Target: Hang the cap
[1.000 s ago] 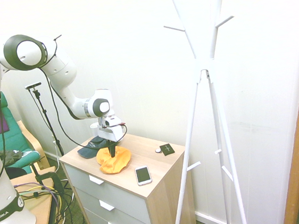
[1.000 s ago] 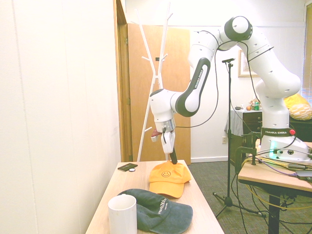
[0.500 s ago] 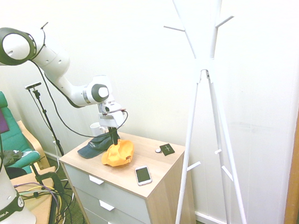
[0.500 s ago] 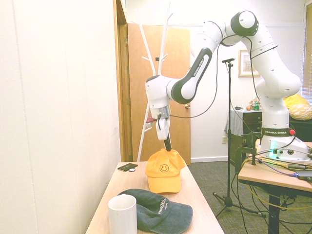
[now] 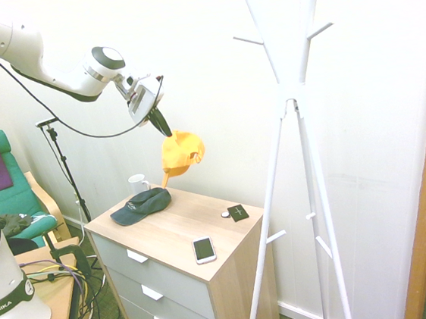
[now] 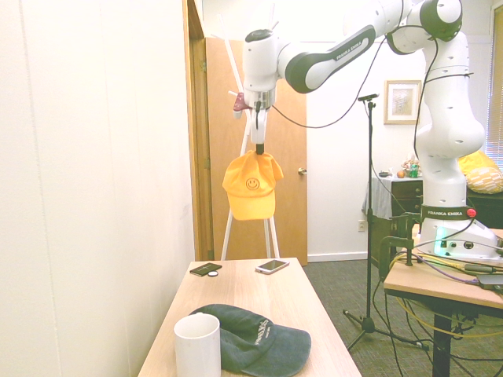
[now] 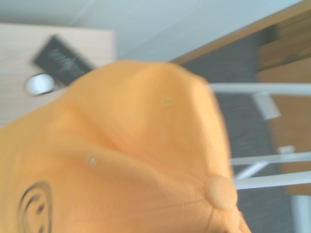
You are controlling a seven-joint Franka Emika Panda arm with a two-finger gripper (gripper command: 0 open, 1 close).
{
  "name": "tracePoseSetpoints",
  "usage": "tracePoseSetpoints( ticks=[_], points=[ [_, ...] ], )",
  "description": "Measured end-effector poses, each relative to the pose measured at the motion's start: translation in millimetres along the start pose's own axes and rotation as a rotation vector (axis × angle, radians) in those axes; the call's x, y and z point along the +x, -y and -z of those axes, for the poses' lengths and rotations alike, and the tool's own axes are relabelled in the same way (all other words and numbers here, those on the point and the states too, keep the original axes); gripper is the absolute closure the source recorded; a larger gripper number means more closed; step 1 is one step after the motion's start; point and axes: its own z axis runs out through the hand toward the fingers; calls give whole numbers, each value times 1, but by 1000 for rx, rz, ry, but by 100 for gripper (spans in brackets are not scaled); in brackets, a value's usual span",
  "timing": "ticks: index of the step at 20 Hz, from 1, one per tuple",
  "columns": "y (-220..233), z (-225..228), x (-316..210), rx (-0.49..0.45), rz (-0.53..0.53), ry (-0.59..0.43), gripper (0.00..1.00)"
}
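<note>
One soft bright yellow-orange fabric baseball cap [image 5: 179,152] hangs in mid-air, clear of the furniture below, pinched at its crown by the two-finger gripper [image 5: 163,130] of the white arm; the dark fingers are closed on the fabric and the brim droops downward. From the second exterior view the cap [image 6: 251,185] shows a small smiley face on its front panel and dangles in front of the tall white coat stand [image 6: 250,102] with angled pegs, though whether it touches the stand cannot be told from that angle. In the first exterior view the cap is well apart from the coat stand [image 5: 290,83], with none of its pegs occupied. The wrist view is filled by orange fabric [image 7: 126,160], its top button and part of the smiley print visible, blurred. On the light wooden chest of drawers [image 5: 168,240] lie a dark blue-grey cap [image 5: 142,206], a white mug [image 5: 137,183] behind it, a white-faced smartphone [image 5: 203,249], a small black card-like item [image 5: 238,212], and a small white round object [image 5: 225,214] just beside it.
</note>
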Motion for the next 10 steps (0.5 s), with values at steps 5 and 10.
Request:
tracePoseSetpoints(
  ticks=[5,10],
  points=[
    [-61,53,80,-136,-54,-263,100],
    [-136,110,141,-165,-157,-382,100]
  ],
)
